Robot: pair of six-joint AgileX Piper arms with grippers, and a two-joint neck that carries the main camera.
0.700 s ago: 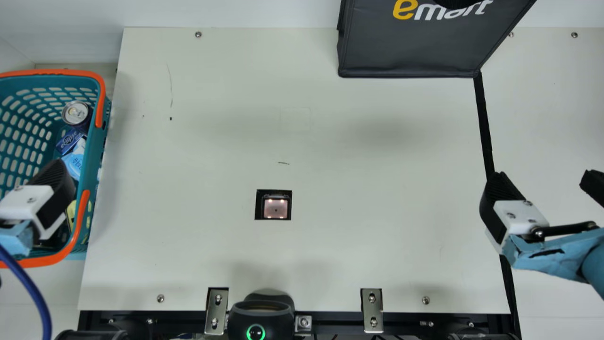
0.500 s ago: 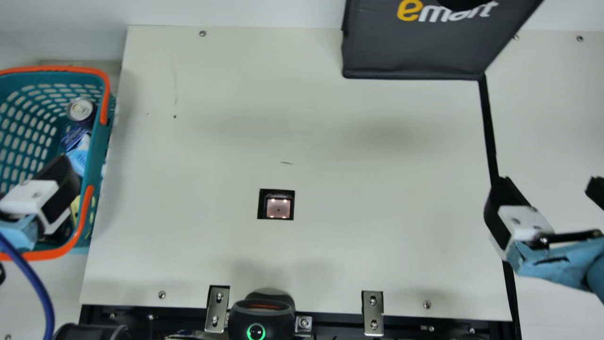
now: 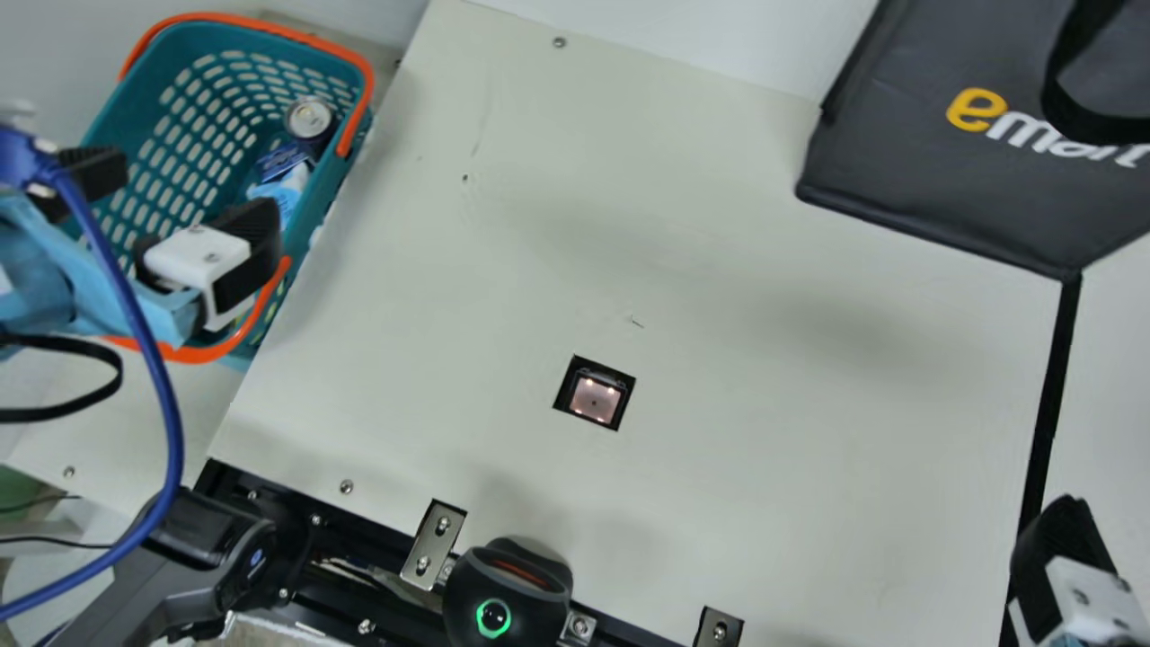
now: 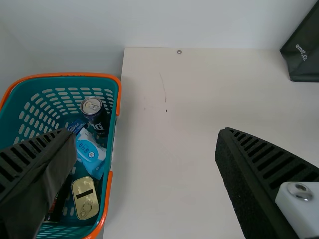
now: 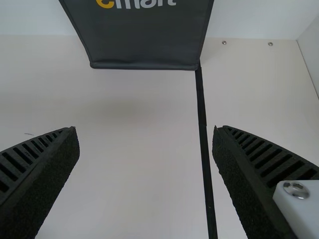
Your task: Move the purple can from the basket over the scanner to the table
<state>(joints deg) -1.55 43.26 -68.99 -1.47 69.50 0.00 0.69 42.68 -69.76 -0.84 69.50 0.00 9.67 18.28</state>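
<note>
2 grippers, both open: right gripper [image 3: 1065, 562] lower right, left gripper [image 3: 187, 193] at basket [image 3: 334, 172]. 1 black scanner [image 3: 503, 602], 1 scanner window [image 3: 595, 400] beyond. In basket: 1 gold tin [image 4: 85, 199], 2 blue packs [image 4: 91, 153], 1 purple can [image 3: 309, 120], far end. 1 bag [image 3: 925, 189] farthest.

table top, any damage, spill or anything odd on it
Minor blemishes: the table has a thin scratch and a dark speck toward the basket, plus a short dark mark near the scanner window. They stand out against the plain pale surface. I see no spill.
</note>
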